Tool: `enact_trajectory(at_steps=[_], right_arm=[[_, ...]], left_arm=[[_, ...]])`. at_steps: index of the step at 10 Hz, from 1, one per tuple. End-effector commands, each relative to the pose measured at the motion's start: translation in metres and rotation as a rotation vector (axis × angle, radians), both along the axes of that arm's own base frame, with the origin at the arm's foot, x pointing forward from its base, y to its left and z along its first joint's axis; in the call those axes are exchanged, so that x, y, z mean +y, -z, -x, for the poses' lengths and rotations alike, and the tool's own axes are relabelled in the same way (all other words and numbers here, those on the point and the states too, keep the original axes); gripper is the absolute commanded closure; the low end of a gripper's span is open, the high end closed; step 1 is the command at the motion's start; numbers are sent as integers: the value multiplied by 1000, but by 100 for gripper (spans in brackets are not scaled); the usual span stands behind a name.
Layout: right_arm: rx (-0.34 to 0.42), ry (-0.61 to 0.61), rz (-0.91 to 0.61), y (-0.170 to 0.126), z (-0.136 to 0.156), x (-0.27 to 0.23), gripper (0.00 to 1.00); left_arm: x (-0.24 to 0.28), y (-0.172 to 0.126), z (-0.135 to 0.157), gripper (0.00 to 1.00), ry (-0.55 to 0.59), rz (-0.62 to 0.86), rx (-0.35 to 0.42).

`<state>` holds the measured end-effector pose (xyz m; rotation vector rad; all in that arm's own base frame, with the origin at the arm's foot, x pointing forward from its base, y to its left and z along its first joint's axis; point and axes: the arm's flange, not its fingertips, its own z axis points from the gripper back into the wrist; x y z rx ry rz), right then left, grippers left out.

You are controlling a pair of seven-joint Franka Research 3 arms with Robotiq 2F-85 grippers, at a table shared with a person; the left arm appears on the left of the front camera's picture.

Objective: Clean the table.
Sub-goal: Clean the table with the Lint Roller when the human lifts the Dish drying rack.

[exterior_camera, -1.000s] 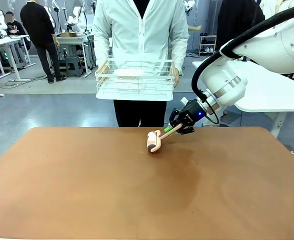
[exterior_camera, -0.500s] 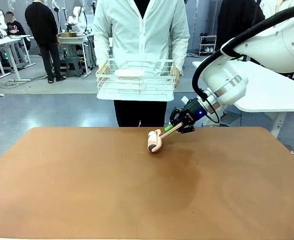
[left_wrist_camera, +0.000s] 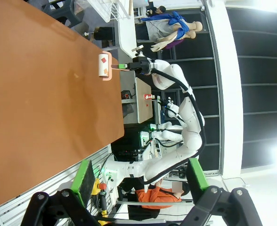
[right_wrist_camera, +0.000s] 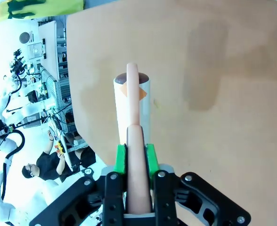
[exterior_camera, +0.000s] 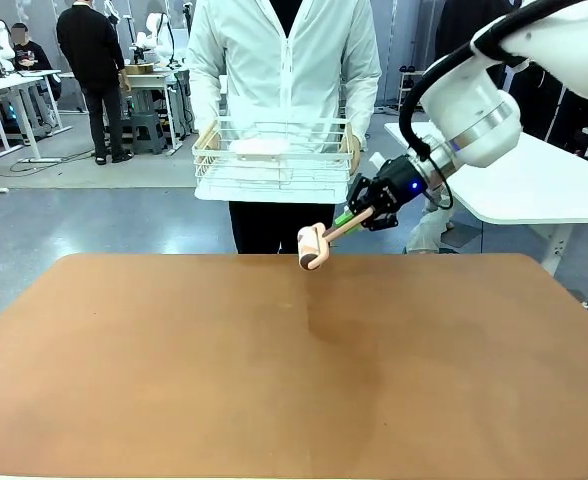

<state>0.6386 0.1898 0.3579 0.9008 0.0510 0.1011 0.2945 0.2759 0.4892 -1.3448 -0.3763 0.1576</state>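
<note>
1. Grip: my right hand (exterior_camera: 348, 220) pinches the handle of the lint roller (exterior_camera: 312, 246), held over the far edge of the desk (exterior_camera: 274, 380); my left hand (left_wrist_camera: 141, 183) stands spread, holding nothing.
2. Risk: the long handle may pivot in the pinch under rolling pressure; a forward swing may strike the person's wire rack (exterior_camera: 274, 165).
3. Room: the desk top lies bare toward me.

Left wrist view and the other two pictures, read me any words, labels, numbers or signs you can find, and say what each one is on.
No text can be read in any view.
Lint roller: an orange diamond mark, no letters visible.
Small red item in the background: its label is too small to read.
</note>
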Motion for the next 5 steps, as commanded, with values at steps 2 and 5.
enact_trajectory(at_steps=[2,5], right_arm=[[3,22,4,-3,11,-2,79],[-51,8,123,-26,23,-12,79]], left_arm=[[2,-1,2,0,-3,2,-3],[2,-1,2,0,-3,2,-3]])
